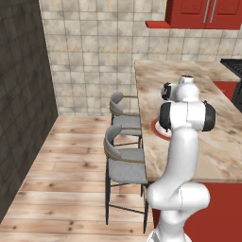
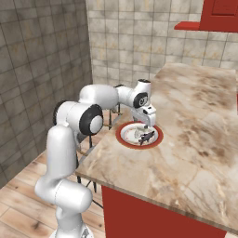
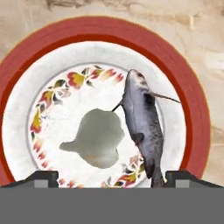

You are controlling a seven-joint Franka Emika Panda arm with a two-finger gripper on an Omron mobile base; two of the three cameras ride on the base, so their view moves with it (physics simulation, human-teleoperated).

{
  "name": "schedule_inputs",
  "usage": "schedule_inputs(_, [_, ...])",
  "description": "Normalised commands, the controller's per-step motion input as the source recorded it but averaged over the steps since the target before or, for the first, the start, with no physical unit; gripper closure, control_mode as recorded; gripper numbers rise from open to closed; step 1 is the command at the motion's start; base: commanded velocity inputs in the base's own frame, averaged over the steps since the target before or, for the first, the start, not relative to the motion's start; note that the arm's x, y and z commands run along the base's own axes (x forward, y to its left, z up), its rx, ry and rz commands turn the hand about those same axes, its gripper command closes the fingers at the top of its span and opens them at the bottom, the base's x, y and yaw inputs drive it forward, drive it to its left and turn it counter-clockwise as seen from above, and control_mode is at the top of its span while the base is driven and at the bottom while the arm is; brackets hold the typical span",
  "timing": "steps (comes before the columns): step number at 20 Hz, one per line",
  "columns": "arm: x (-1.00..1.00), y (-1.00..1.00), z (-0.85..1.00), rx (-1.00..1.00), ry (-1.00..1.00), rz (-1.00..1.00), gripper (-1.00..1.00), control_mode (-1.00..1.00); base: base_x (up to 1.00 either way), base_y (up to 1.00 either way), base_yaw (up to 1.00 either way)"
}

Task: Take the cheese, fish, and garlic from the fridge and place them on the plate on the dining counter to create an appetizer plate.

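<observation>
On the beige marbled dining counter (image 2: 195, 139) sits the red-rimmed plate (image 3: 194, 109), which also shows in the base views (image 2: 123, 135) (image 1: 155, 128). A grey fish (image 3: 142, 124) (image 2: 147, 136) lies on the plate's right half. Beside it rests the off-white garlic (image 3: 98, 138) (image 2: 136, 134), near the centre. My gripper (image 3: 112, 177) (image 2: 148, 123) hangs just above the plate, open, with its fingertips (image 3: 41, 177) spread wide and nothing between them. The fish's tail lies close to the right fingertip. The cheese and the fridge are out of view.
Two grey stools (image 1: 125, 163) (image 1: 124, 109) stand along the counter's left side. A dark stove (image 1: 234, 66) is at the counter's far right, under red wall cabinets (image 1: 208, 12). A dark wall (image 1: 21, 94) runs along the left over wooden floor.
</observation>
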Motion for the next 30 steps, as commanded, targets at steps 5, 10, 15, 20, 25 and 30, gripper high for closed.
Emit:
schedule_inputs(5, [-0.94,0.27,0.92,-0.03,-0.27,0.0,-1.0,-1.0,0.0,0.0,0.0])
schedule_inputs(10, [-1.0,0.47,0.97,-0.01,-0.22,0.0,-1.0,-1.0,0.0,0.0,0.0])
schedule_inputs(15, [-1.0,0.52,1.0,0.0,-0.07,0.0,-1.0,-1.0,0.0,0.0,0.0])
schedule_inputs(20, [-1.0,0.47,0.87,0.0,0.01,0.0,-1.0,-1.0,0.0,0.0,0.0])
schedule_inputs(25, [-0.99,0.57,0.56,-0.03,0.08,0.0,-1.0,-1.0,0.0,0.0,0.0])
schedule_inputs(30, [-0.9,0.32,0.28,-0.05,0.21,0.01,-1.0,-1.0,0.0,0.0,0.0])
